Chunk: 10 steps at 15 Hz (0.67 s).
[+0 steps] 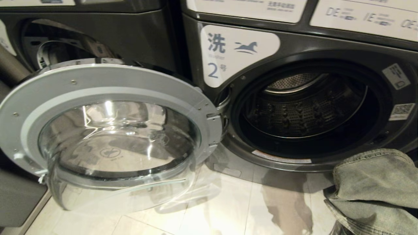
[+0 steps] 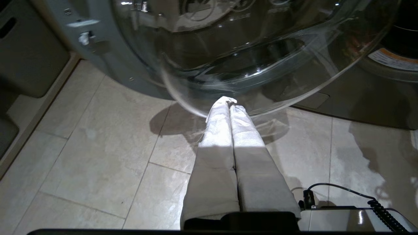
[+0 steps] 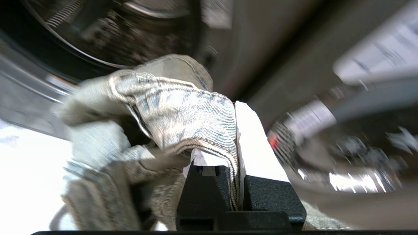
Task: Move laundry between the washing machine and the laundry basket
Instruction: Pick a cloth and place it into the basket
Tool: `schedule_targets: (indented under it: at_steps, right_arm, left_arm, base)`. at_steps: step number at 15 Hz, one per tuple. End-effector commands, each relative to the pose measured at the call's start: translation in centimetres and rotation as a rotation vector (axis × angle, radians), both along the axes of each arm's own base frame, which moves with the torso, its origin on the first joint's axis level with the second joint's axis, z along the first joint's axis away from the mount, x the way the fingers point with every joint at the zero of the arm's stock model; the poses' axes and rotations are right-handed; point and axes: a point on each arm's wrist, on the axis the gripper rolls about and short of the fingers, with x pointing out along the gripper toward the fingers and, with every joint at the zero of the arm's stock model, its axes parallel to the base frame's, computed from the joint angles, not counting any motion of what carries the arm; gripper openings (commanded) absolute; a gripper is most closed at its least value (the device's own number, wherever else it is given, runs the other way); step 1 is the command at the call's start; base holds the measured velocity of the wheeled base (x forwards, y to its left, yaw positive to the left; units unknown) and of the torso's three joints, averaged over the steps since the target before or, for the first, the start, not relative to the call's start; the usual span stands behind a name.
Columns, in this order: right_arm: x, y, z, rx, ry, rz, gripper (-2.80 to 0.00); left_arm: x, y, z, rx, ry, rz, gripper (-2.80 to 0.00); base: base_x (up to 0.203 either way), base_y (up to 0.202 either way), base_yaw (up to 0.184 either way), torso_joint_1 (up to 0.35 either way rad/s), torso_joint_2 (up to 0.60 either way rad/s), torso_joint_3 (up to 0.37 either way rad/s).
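Grey-green denim garment [image 3: 183,107] is pinched in my right gripper [image 3: 233,130], fingers clamped on its stitched hem, low right of washing machine 2 [image 1: 294,107], partly cut off. Drum looks empty; door [image 1: 107,130] open. Left gripper [image 2: 228,107] shut, holding nothing, over tile.

Grey-green garment [image 1: 375,186] beside open washing machine [image 1: 310,111]
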Motion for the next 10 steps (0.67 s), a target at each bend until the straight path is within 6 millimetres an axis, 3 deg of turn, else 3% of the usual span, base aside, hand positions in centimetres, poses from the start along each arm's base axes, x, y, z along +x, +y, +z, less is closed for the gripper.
schedule_targets:
  at_steps: [1, 10]
  right_arm:
    - [0.04, 0.0, 0.04, -0.003, 0.003, -0.003, -2.8]
    - [0.23, -0.08, -0.49, 0.003, 0.025, -0.037, -2.8]
  left_arm:
    - [0.0, 0.0, 0.0, 0.0, 0.0, 0.001, -2.8]
    - [0.0, 0.0, 0.0, 0.0, 0.001, -0.001, -2.8]
  base:
    - [0.001, 0.011, -0.179, 0.002, 0.0, -0.002]
    - [0.001, 0.01, -0.176, 0.003, 0.0, 0.003]
